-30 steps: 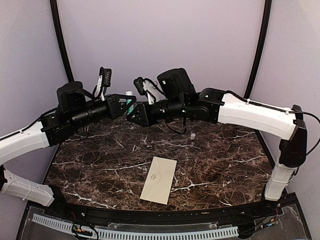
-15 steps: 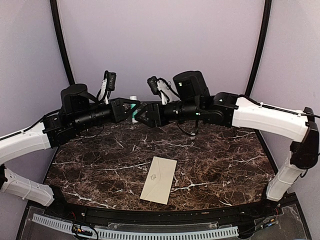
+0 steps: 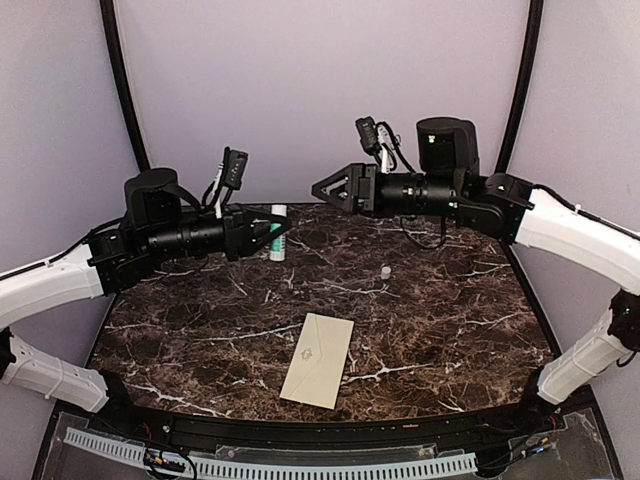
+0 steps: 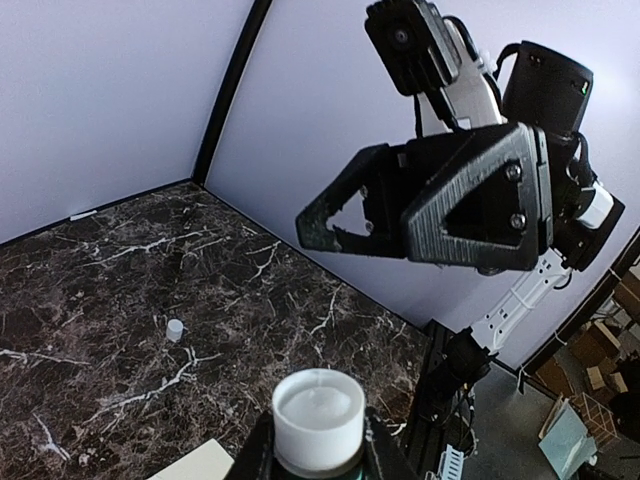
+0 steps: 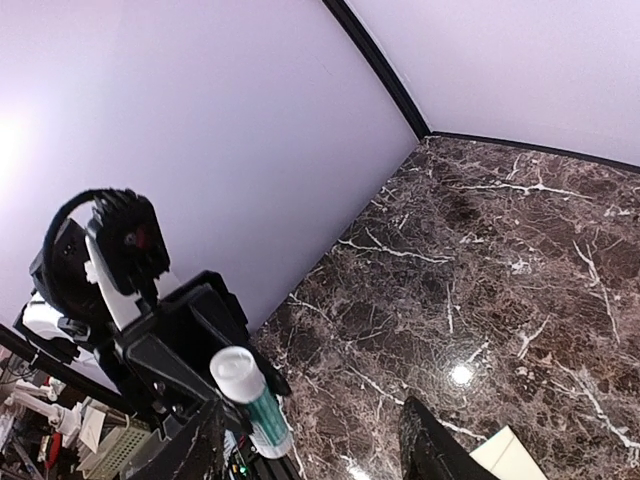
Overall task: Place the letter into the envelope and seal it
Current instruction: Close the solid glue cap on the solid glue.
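- Grips glue stick (image 3: 277, 232) in left pincer (image 3: 268, 234), just left of middle.
- Shows right pincer (image 3: 325, 188) spread wide, empty.
- Finds envelope (image 3: 318, 360) nearer on desk (image 3: 450, 330), long way near-to-far, closest to left pincer.

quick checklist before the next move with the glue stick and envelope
1. The left fingers grip the glue stick upright: ok.
2. The right fingers are open and apart from the glue stick: ok.
3. The envelope lies flat on the table with nothing on it: ok.
4. The letter is inside the envelope: cannot tell, no letter is in view.
5. The envelope is sealed: cannot tell.
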Tool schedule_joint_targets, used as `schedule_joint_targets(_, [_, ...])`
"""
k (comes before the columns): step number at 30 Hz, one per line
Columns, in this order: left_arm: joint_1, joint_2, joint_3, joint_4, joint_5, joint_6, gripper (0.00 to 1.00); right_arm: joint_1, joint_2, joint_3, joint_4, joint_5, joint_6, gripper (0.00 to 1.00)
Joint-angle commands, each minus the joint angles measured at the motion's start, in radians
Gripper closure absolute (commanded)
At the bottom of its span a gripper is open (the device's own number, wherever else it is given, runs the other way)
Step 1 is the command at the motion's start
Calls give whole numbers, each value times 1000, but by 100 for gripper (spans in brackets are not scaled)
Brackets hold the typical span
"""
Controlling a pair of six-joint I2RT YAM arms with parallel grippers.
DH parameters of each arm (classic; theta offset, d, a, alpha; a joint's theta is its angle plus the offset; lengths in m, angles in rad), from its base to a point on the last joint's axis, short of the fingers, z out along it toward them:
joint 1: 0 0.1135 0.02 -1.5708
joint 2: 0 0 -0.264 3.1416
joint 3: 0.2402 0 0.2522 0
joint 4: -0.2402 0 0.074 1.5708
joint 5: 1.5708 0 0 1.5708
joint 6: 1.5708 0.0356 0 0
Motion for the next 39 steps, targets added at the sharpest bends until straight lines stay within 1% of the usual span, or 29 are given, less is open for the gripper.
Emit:
schedule_joint_targets(1, [-13,18,25,-8,85,74,100,18,56,107,-53,31,63,45])
schedule_joint_targets(6, [-20,38,43,-59,8,90,100,70,153,226,-170,101,46,44])
schedule_joint_targets(9, [-22,45,42,-56,5,95,100,85,191,268,-207,122,36,44])
schedule_joint_targets(17, [-22,70,46,-49,7,87,100,99,269,377,-299,116,-1,46])
schedule_joint_targets(23, [-23,71,50,-59,-16,88,100,110,302,423,-341,117,-16,49])
schedule_joint_targets(30, [-23,70,54,-68,-53,86,100,129,343,482,-420,149,-42,56])
schedule_joint_targets(35, [-23,71,53,-56,-55,80,100,134,353,492,-428,155,-45,63])
schedule_joint_targets(37, [-23,71,52,-51,-54,77,100,134,354,491,-431,157,-45,67])
schedule_joint_targets(39, [-23,71,51,-50,-54,76,100,135,352,489,-429,163,-45,74])
